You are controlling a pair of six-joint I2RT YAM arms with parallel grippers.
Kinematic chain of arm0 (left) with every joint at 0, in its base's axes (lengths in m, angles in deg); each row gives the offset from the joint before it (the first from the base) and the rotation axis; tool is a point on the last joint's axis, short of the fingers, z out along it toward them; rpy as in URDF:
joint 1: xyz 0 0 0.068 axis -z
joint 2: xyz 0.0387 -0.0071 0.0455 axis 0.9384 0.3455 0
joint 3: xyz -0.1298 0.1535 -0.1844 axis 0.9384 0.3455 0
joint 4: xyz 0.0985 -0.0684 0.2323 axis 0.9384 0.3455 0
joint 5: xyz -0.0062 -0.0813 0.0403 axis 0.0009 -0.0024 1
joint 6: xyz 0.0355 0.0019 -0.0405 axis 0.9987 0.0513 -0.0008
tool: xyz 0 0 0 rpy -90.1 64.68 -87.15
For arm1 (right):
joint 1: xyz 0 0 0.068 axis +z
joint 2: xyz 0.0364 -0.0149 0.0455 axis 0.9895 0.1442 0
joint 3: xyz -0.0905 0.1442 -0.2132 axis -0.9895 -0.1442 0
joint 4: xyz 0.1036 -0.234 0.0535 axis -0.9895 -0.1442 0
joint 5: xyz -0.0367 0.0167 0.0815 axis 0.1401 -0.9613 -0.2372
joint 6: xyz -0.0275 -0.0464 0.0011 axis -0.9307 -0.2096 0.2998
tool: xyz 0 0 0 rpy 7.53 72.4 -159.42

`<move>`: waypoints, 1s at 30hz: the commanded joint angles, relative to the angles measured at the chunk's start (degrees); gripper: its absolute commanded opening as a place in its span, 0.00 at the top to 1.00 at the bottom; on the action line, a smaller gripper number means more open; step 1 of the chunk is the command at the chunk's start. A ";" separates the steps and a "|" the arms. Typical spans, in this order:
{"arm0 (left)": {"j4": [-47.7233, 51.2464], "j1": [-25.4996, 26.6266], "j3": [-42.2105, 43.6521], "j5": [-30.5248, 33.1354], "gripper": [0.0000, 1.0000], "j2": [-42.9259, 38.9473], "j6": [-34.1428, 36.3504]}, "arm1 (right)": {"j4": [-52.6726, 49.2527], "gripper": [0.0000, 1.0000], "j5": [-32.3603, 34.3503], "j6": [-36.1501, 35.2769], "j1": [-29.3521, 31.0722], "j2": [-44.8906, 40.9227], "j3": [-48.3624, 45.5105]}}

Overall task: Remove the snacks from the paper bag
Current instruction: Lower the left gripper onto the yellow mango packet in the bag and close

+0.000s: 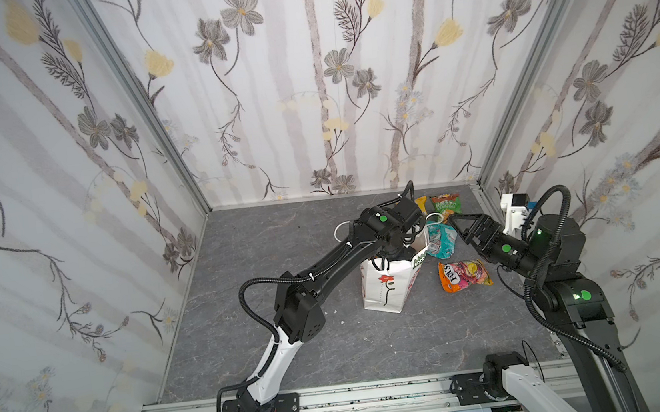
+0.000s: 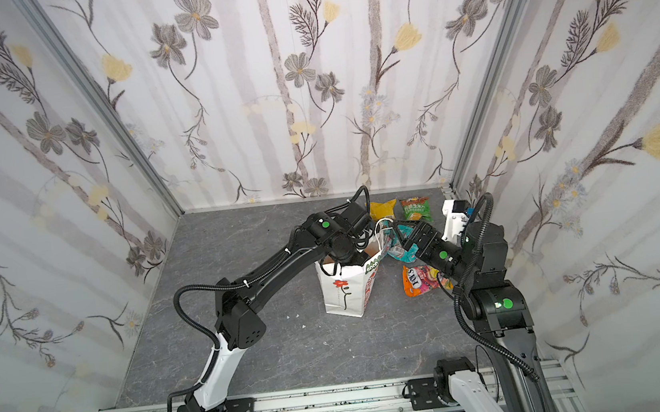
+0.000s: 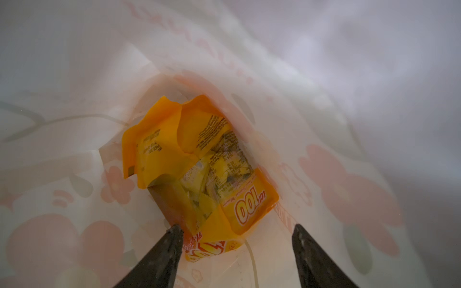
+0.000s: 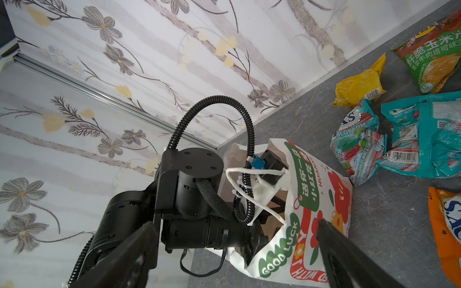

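The white paper bag point(image 1: 387, 288) point(image 2: 344, 293) point(image 4: 311, 199) stands upright mid-table. My left arm reaches down through its mouth, so the left gripper is hidden in both top views. In the left wrist view the left gripper point(image 3: 237, 228) is open over an orange snack packet marked "100" point(image 3: 199, 169) on the bag's bottom; one fingertip point(image 3: 175, 232) is at the packet's edge. Right of the bag lie a yellow packet point(image 1: 421, 203), a green-and-red one point(image 1: 445, 203), teal ones point(image 1: 440, 241) and an orange one point(image 1: 465, 274). My right gripper point(image 1: 453, 226) point(image 4: 235, 223) hovers open beside the bag, holding nothing.
Flower-papered walls point(image 1: 308, 92) close in the back and both sides. An aluminium rail point(image 1: 340, 402) with the arm bases runs along the front. Small white scraps point(image 1: 337, 311) lie on the grey table left of the bag.
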 commanded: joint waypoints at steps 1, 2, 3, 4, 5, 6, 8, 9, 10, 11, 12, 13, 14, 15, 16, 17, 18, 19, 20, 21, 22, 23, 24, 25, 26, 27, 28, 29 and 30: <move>1.54 -0.29 -1.73 5.36 0.29 0.96 -0.68 | 0.55 0.01 -0.27 -0.26 0.05 0.45 0.20; 2.91 -0.34 -2.97 6.76 0.29 1.89 -1.61 | 0.62 0.01 -0.35 -0.27 0.08 0.56 0.23; 4.21 -0.59 -4.41 7.83 0.29 3.01 -2.36 | 0.69 0.01 -0.43 -0.29 0.05 0.70 0.20; 5.39 -0.70 -5.29 9.15 0.28 3.92 -3.10 | 0.73 0.01 -0.51 -0.27 0.08 0.83 0.20; 5.85 -0.70 -5.47 11.23 0.26 4.43 -4.05 | 0.82 0.01 -0.66 -0.27 0.06 1.05 0.20; 6.01 -0.74 -5.32 12.92 0.23 4.62 -4.85 | 0.88 0.01 -0.79 -0.27 0.02 1.18 0.24; 6.15 -0.92 -4.71 15.06 0.19 4.90 -6.09 | 1.16 0.01 -1.28 -0.27 0.05 1.39 0.29; 6.29 -0.97 -4.68 15.95 0.19 5.17 -6.96 | 1.32 0.01 -1.41 -0.27 0.06 1.58 0.37; 6.32 -1.14 -4.68 16.46 0.19 5.34 -8.07 | 1.35 0.01 -1.58 -0.18 0.03 1.67 0.53; 6.32 -1.42 -4.68 16.70 0.18 5.68 -9.63 | 1.50 0.01 -1.58 -0.26 0.01 1.78 0.63; 6.05 -1.63 -4.48 16.71 0.18 5.86 -10.96 | 1.46 0.01 -1.59 -0.27 0.02 1.73 0.72; 5.19 -1.88 -3.76 16.06 0.16 5.88 -11.93 | 1.39 0.01 -1.59 -0.27 0.00 1.86 0.72; 3.92 -2.00 -2.88 14.65 0.14 5.94 -12.26 | 1.35 0.01 -1.59 -0.35 0.05 1.89 0.68; 2.94 -2.10 -2.31 13.67 0.11 5.98 -12.47 | 1.34 0.01 -1.57 -0.28 0.03 1.76 0.59; 1.82 -2.10 -1.90 12.60 0.08 6.24 -12.98 | 1.35 0.01 -1.66 -0.27 0.09 1.74 0.57; 1.20 -2.23 -1.76 11.10 0.05 6.89 -13.58 | 1.33 0.01 -1.62 -0.27 0.07 1.73 0.53; 1.12 -2.24 -2.07 10.22 0.03 7.62 -14.41 | 1.35 0.01 -1.67 -0.31 0.01 1.71 0.55; 1.29 -2.32 -2.39 9.59 0.01 8.58 -15.45 | 1.35 0.01 -1.74 -0.35 0.02 1.64 0.55; 1.30 -2.43 -2.25 9.25 0.00 9.19 -16.48 | 1.22 0.01 -1.80 -0.50 0.01 1.62 0.63; 1.23 -2.40 -1.91 8.73 0.00 9.72 -17.18 | 1.05 0.01 -1.68 -0.63 0.03 1.63 0.71; 1.10 -2.48 -1.44 8.39 0.00 10.26 -17.77 | 0.84 0.01 -1.55 -0.78 0.01 1.55 0.72; 0.76 -2.46 -0.61 8.07 0.00 10.64 -18.43 | 0.69 0.01 -1.35 -0.90 0.01 1.43 0.64; 0.46 -2.49 0.05 7.65 0.00 10.94 -18.75 | 0.64 0.01 -1.32 -0.86 0.08 1.31 0.48; 0.17 -2.62 0.77 7.21 0.00 11.29 -19.12 | 0.72 0.01 -1.26 -0.80 0.07 1.17 0.29; -0.44 -2.61 1.72 6.52 0.00 11.55 -19.43 | 0.81 0.01 -1.20 -0.79 0.02 1.18 0.07; -0.97 -2.56 2.70 5.82 0.00 11.66 -19.69 | 0.81 0.01 -1.23 -0.75 0.04 1.13 -0.07; -1.80 -2.55 4.01 5.29 0.00 11.68 -20.12 | 0.73 0.01 -1.23 -0.83 0.06 1.10 -0.07; -2.71 -2.63 5.50 4.93 0.00 11.65 -20.40 | 0.69 0.01 -1.29 -0.87 -0.03 1.10 -0.12; -3.36 -2.63 6.82 4.78 0.00 11.66 -20.66 | 0.69 0.01 -1.20 -0.87 0.03 1.08 -0.15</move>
